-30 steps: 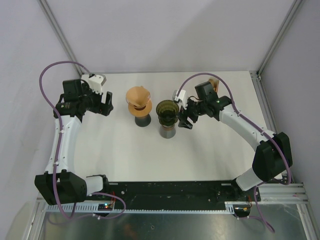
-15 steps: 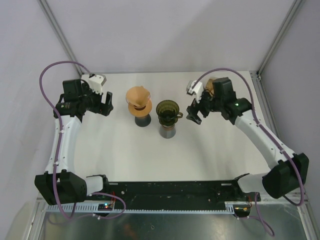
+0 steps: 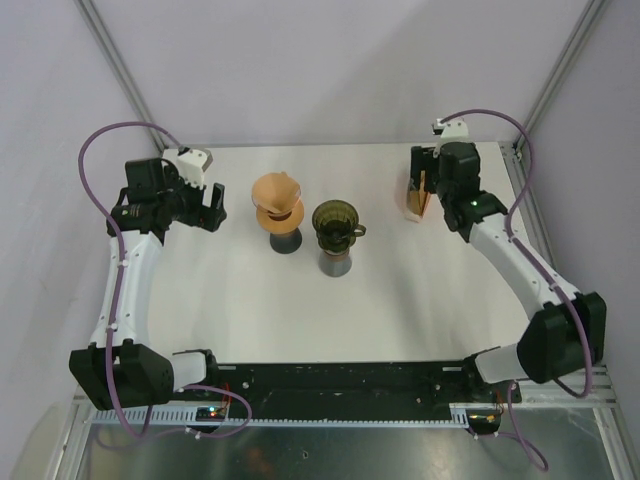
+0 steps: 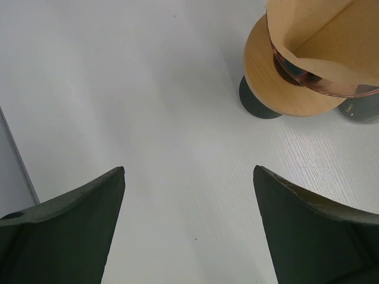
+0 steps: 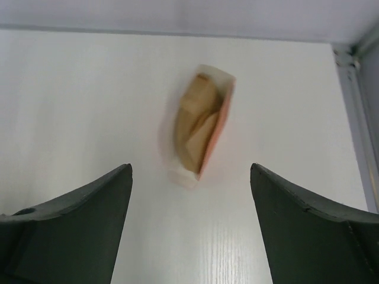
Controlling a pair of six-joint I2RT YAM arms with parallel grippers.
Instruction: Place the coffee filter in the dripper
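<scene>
An empty dark green dripper [image 3: 335, 218] stands on a grey stand mid-table. To its left, a copper dripper on a wooden collar [image 3: 277, 195] holds a brown paper filter [image 4: 323, 35]. A white and orange holder with folded brown filters [image 5: 200, 127] stands at the back right, also visible in the top view [image 3: 413, 204]. My right gripper [image 3: 424, 183] is open and empty right above that holder, which sits between and just beyond the fingertips in the right wrist view [image 5: 190, 167]. My left gripper [image 3: 207, 208] is open and empty left of the copper dripper, over bare table [image 4: 188, 168].
The copper dripper's dark round base [image 4: 256, 104] rests on the white table. A metal frame rail [image 3: 528, 215] runs along the table's right edge, well to the right of the filter holder. The back wall [image 5: 177, 12] rises just beyond the holder.
My right arm has swung away from the green dripper to the back right, and is now over the filter holder. The left arm has not moved.
</scene>
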